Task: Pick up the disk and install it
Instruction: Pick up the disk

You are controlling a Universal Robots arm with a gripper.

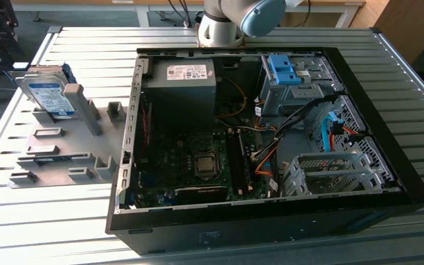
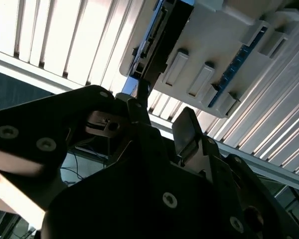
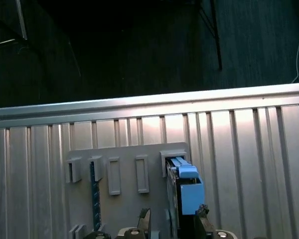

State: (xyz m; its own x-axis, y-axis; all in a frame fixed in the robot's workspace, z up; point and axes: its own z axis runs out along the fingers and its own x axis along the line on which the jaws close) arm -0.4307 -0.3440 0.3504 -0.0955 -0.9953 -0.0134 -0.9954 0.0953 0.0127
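Pincer (image 3: 173, 219) spread, disk (image 3: 188, 191) lined up between its tips, upright in a grey rack (image 3: 124, 155) beside the open computer (image 1: 197, 234).

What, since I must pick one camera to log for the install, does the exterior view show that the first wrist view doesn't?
Exterior view: the open computer case with its dark grey box and a blue clip, plus the arm. First wrist view: the gripper, fingers apart, and dark ground beyond the table edge. Both: the disk standing on edge in the grey holder on the slatted table.
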